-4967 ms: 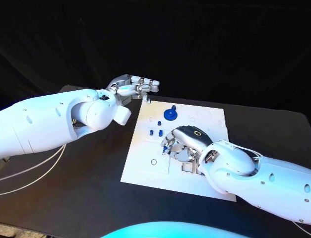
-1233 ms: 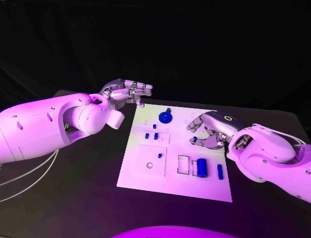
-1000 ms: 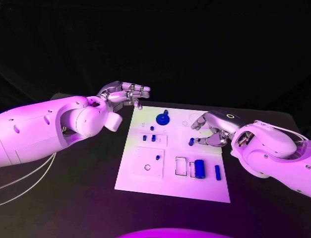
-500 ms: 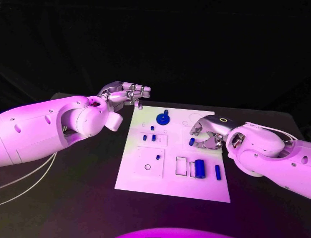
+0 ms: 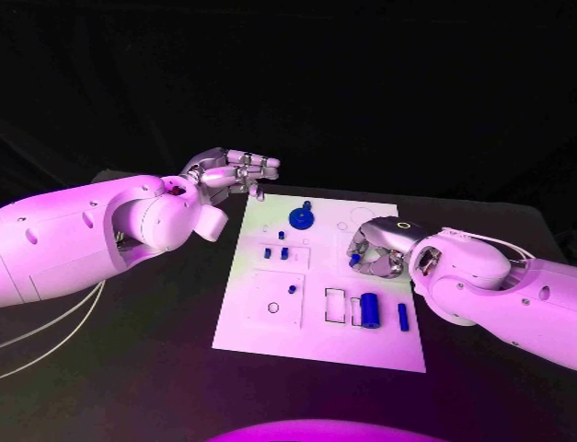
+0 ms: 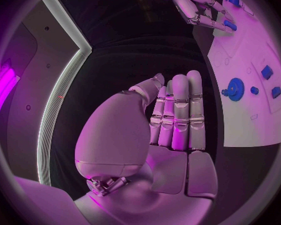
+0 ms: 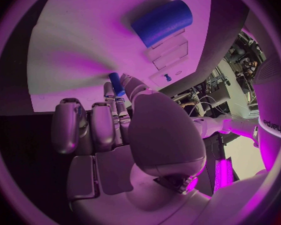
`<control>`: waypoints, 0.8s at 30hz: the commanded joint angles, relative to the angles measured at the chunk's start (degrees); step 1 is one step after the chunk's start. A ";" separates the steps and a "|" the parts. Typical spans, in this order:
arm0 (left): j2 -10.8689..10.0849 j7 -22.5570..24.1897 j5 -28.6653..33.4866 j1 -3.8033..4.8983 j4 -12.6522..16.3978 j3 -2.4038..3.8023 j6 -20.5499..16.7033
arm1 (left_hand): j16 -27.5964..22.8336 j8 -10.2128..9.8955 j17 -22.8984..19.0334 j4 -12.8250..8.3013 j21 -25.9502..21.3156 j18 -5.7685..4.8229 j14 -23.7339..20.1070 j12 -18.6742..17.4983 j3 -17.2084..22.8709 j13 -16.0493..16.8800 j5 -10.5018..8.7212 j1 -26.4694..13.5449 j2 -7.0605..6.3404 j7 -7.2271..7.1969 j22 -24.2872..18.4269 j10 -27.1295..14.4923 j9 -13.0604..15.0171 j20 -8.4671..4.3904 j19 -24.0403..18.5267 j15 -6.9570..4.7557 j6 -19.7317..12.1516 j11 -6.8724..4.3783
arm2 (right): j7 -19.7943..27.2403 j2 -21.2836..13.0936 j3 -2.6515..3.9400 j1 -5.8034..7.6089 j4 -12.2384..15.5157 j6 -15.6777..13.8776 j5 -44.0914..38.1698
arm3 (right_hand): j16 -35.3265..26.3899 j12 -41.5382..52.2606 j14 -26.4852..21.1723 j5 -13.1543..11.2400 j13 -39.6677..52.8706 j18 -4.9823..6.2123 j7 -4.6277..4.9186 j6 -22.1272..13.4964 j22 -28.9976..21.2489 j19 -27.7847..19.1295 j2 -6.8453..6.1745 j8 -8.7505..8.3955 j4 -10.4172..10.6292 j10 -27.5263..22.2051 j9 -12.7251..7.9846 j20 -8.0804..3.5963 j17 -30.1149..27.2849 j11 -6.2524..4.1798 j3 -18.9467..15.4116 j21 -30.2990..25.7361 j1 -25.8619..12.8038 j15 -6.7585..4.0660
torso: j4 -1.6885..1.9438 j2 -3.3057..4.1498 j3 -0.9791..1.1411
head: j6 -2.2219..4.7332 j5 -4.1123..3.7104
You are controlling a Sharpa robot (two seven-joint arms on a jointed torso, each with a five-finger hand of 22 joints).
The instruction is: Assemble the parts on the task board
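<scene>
The task board point(image 5: 317, 343) lies flat in the middle of the black table point(image 5: 168, 368), a white plate with several blue parts on it: a round gear-like piece point(image 5: 300, 218) near its far end, two small pegs point(image 5: 276, 252) in a square recess, and a fat cylinder point(image 5: 371, 308) with a slim bar point(image 5: 402, 316) just beside it toward the near end. Over the board's right side, the right hand point(image 5: 375, 250) holds a small blue peg point(image 7: 117, 83) pinched between thumb and a fingertip, its other fingers curled loosely alongside. I'd judge this the carrying step, the peg lifted and on its way to a socket. The left hand point(image 5: 236, 169) hovers off the board's far left corner, fingers straight and pressed together, holding nothing. Next, the right hand would need to bring the peg upright over its hole and press it straight down; which hole is meant, I cannot tell.
</scene>
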 commanded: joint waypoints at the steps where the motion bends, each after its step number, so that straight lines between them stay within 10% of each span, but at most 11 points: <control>1: 0.14 0.25 0.27 0.07 0.09 0.04 0.93 | -0.28 -0.16 -0.05 -0.17 -0.37 0.31 -0.47 0.18 -0.13 0.08 -0.04 0.36 0.32 0.28 -0.05 -0.41 -0.07 -0.04 0.45 0.05 0.02 0.04 | 0.81 0.29 -0.04 -0.20 -0.18 0.08 0.22 | 0.52 0.51 1.73 -0.34 -0.06 0.12 -0.09 1.01 7.80 0.53 0.49 0.33 -0.01 1.27 0.18 -0.19 0.25 -0.25 0.90 0.83 0.26 -0.67 | -0.01 -0.01 -0.01 | -0.06 0.02; 15: 0.14 0.11 0.27 0.07 0.06 0.04 0.99 | -0.28 -0.16 -0.05 -0.17 -0.37 0.31 -0.47 0.18 -0.13 0.08 -0.04 0.36 0.32 0.28 -0.05 -0.41 -0.07 -0.04 0.45 0.05 0.02 0.04 | 0.27 0.10 -0.03 -0.36 0.20 -6.13 -0.30 | 1.70 0.85 2.03 -2.24 0.62 -0.45 -0.56 5.13 9.28 1.75 2.29 2.08 -2.65 6.05 1.45 -1.17 1.26 -1.35 6.38 3.58 2.72 -1.62 | -0.03 -0.08 0.03 | -0.26 0.19; 24: 0.21 0.04 0.27 0.07 -0.07 0.04 1.05 | -0.30 -0.14 -0.08 -0.17 -0.43 0.31 -0.47 0.22 -0.17 0.09 -0.04 0.36 0.40 0.25 -0.09 -0.42 -0.08 -0.03 0.47 0.05 0.05 0.02 | 0.04 -3.73 0.57 0.40 6.67 -8.74 0.75 | 1.91 0.37 2.06 -2.04 0.71 -0.55 -0.41 5.13 9.56 1.91 1.59 2.01 -3.42 6.19 1.61 -1.21 1.40 -1.27 7.25 4.02 2.57 -1.58 | 0.00 -0.11 -0.02 | -0.29 0.43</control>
